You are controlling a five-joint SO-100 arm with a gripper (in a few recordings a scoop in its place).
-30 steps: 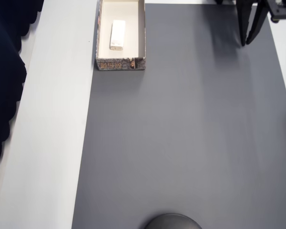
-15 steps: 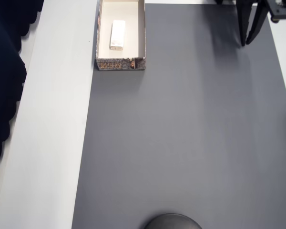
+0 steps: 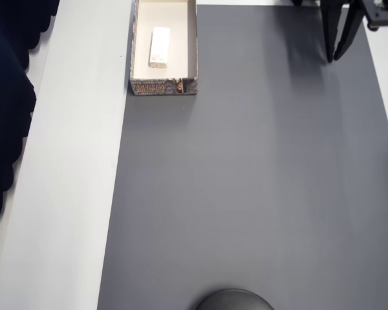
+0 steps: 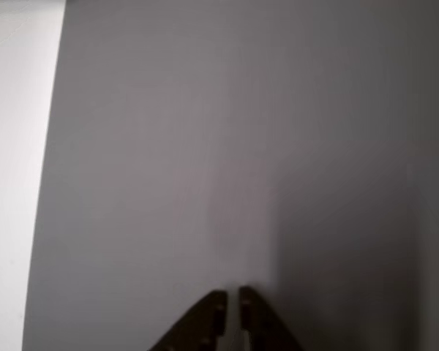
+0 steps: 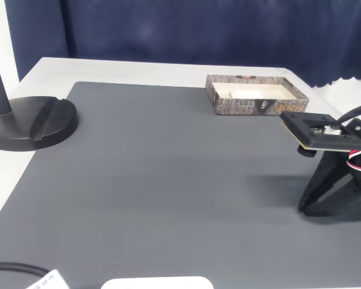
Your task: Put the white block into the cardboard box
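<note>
1. The gripper (image 3: 337, 58) sits folded low at the grey mat's (image 3: 258, 194) top-right corner in the overhead view, fingers pressed nearly together, holding nothing.
2. The arm is cut off by the frame edge there.
3. The white block (image 3: 159, 46) lies inside the cardboard box (image 3: 163, 86) at the mat's top-left corner.
4. In the fixed view the box's (image 5: 256, 105) wall hides the block.

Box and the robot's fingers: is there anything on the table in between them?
No. In the overhead view only bare grey mat lies between the cardboard box, which holds the white block, and the gripper.
</note>
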